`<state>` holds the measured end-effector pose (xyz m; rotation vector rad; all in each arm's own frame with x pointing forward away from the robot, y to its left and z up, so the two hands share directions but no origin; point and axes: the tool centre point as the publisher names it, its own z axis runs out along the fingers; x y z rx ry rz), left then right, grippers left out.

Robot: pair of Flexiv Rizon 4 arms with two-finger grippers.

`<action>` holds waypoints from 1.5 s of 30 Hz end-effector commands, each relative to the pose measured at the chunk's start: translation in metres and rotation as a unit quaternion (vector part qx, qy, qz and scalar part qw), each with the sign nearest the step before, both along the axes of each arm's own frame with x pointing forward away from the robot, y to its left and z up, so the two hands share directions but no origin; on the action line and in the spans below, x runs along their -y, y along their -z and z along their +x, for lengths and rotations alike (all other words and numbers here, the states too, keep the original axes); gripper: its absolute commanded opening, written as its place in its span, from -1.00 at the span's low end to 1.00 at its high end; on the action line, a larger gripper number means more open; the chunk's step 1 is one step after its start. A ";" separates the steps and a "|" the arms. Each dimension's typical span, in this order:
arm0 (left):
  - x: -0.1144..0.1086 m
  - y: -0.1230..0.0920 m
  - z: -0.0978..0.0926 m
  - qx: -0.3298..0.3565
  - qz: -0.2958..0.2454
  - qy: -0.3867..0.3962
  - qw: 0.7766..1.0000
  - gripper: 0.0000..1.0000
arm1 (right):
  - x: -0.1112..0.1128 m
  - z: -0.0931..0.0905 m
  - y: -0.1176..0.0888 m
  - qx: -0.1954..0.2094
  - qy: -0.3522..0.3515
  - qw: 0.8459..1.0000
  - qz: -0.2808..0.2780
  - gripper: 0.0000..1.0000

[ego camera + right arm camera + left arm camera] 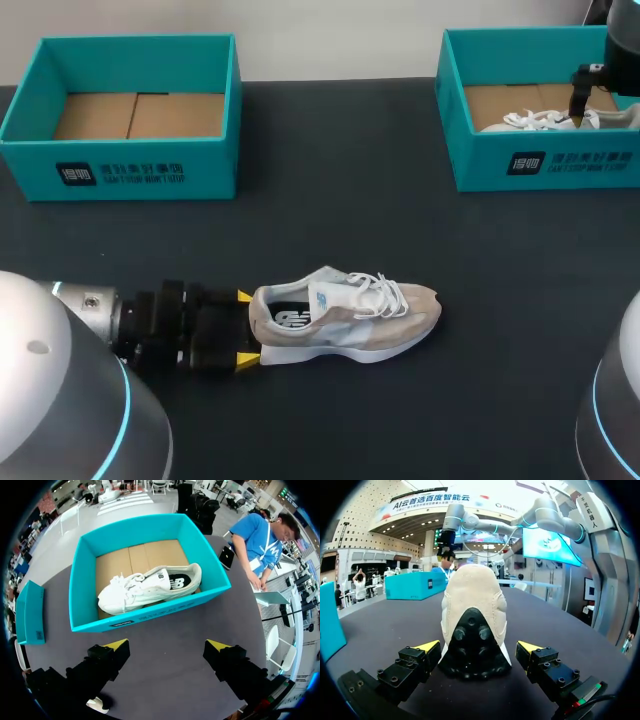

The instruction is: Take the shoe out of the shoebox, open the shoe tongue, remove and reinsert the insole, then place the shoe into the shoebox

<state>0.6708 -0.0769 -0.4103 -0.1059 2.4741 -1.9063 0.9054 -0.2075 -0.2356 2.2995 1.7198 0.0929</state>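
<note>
Because the beige shoe [345, 320] lies on the table [400, 230] with its heel between our left gripper's [246, 327] spread, unclenched fingers [426, 649], long axis running straight ahead, that arm is nearer; our right gripper [167, 644], also released, hovers well beyond the toe.

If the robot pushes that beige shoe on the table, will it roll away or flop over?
Probably neither. The shoe stands on its flat sole, so it should slide, not roll. Its loose laces would likely flop about. The heel between the left gripper's open fingers looks thick, so probably firm to squeeze.
</note>
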 end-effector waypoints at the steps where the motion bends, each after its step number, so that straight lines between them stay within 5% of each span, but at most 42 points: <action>1: 0.010 0.001 -0.001 0.006 0.000 -0.008 1.000 1.00 | 0.000 0.000 0.000 0.001 0.000 1.000 0.000 1.00; 26: 0.043 0.019 0.010 0.014 0.021 -0.004 1.000 1.00 | 0.000 0.000 0.000 0.001 0.000 1.000 0.000 1.00; 27: 0.042 0.020 0.009 0.014 0.023 -0.005 1.000 0.74 | 0.000 0.000 0.000 0.001 0.000 1.000 0.000 1.00; 28: 0.042 0.020 0.009 0.014 0.023 -0.005 1.000 0.00 | 0.000 0.000 0.000 0.001 0.000 1.000 0.000 1.00; 30: 0.042 0.021 0.009 0.013 0.023 -0.008 1.000 -0.78 | 0.000 0.000 0.000 0.001 0.000 1.000 0.000 1.00; 32: 0.041 0.020 0.010 0.011 0.025 -0.011 1.000 -1.00 | 0.000 0.000 0.000 0.001 0.000 1.000 0.000 1.00; 45: 0.040 0.017 0.010 0.007 0.023 -0.015 1.000 -1.00 | 0.000 0.000 0.000 0.001 0.000 1.000 0.000 1.00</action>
